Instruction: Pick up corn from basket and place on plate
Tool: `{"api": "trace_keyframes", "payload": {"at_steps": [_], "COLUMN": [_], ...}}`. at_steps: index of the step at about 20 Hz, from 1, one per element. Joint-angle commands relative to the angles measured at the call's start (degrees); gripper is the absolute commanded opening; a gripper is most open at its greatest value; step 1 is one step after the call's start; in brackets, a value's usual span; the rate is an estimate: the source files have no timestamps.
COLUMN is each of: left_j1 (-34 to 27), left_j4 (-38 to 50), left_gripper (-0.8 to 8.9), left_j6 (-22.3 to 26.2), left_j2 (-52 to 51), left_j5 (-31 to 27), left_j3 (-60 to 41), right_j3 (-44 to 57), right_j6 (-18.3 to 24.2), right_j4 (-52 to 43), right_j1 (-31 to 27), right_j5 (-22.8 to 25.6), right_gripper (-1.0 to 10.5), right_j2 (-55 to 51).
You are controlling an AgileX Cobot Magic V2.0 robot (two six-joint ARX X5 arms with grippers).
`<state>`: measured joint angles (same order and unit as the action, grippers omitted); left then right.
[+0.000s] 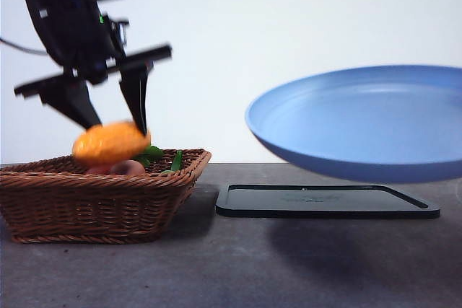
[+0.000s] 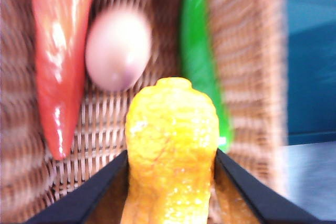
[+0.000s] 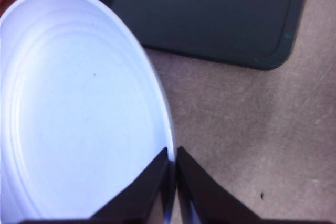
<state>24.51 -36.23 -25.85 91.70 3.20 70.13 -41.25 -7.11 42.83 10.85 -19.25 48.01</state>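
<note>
The orange-yellow corn (image 1: 110,142) hangs just above the brown wicker basket (image 1: 94,203) at the left, with my left gripper (image 1: 108,124) shut on it. In the left wrist view the corn (image 2: 170,150) fills the space between the two black jaws, over the basket's woven floor (image 2: 100,129). The light blue plate (image 1: 368,120) floats tilted above the table at the right. My right gripper (image 3: 172,182) is shut on the plate's rim (image 3: 79,103); that gripper itself is out of the front view.
A red-orange carrot (image 2: 58,51), a pinkish round item (image 2: 118,48) and a long green vegetable (image 2: 202,61) lie in the basket. A flat black tray (image 1: 325,201) rests on the grey table under the plate, also seen as the tray (image 3: 210,14) in the right wrist view.
</note>
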Motion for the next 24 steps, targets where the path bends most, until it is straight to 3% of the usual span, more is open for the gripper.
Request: {"api": "trace_keyframes", "payload": {"at_steps": [1,5,8,15,21,24], "left_j1": [0.7,4.37,10.38,23.15,24.63,24.63], "left_j4": [0.68,5.14,10.27,16.66,17.9,17.88], "left_gripper": [1.5,1.5,1.5,1.5,1.69,2.78], "left_j6": [1.22,0.39,-0.68,2.64,4.85,5.9], "left_j2": [-2.69,-7.78,-8.13,0.17,3.91,3.91], "left_j5": [2.05,9.84,13.25,13.07,13.05,13.07], "left_j3": [1.44,1.44,1.44,1.44,1.44,1.44], "right_j3": [-0.87,-0.87,-0.87,-0.9,-0.87,-0.87], "right_j6": [-2.14,-5.4,-8.46,-10.47,-10.45,-10.47], "right_j4": [-2.47,-9.25,-14.25,-16.59,-15.78,-15.8], "right_j1": [0.17,0.26,0.28,0.66,0.68,0.68], "right_j5": [-0.31,-4.85,-8.04,-10.97,-11.19,-11.19], "right_gripper": [0.0,0.0,0.0,0.0,0.0,0.0], "right_j2": [3.48,11.08,15.45,17.03,17.03,17.03]}}
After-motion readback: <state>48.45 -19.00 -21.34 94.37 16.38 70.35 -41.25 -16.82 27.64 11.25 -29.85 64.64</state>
